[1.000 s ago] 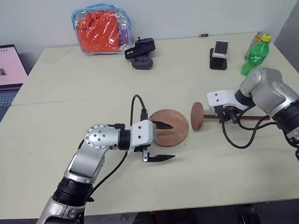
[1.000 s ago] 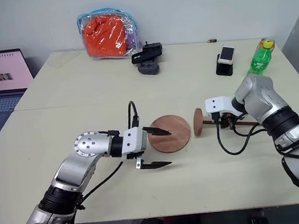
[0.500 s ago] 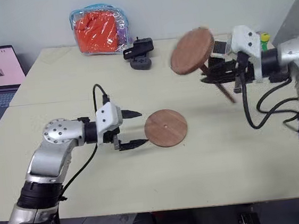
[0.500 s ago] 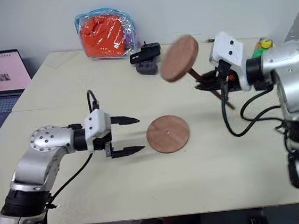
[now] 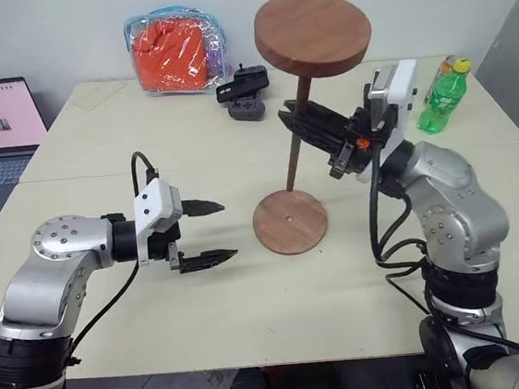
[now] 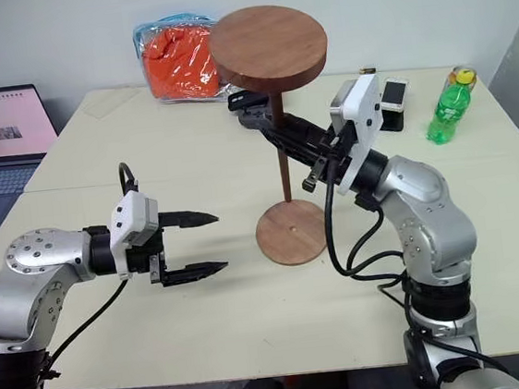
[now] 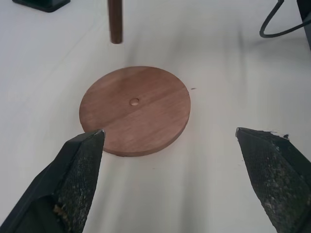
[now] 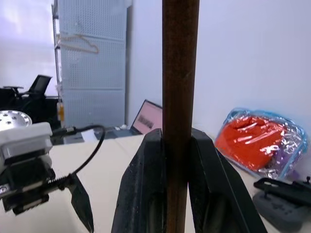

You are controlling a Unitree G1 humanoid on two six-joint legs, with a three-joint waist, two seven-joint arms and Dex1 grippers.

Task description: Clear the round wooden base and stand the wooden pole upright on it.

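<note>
Wooden pole [image 5: 292,141]: upright, disc end up, frame centre, gripped by right hand [image 5: 303,121]. Round wooden base [image 5: 288,221]: flat on tabletop [image 5: 99,165] below. Left hand [image 5: 209,230]: open, empty, left of base.

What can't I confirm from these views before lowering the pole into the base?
- Left wrist view: the wooden pole is cut off by the frame edge above its tip, so its tilt is unreadable.
- Right wrist view: the frame edge cuts off the rod below the grip.
- Eye views: the round wooden base centre hole is too small to judge tip alignment.
</note>
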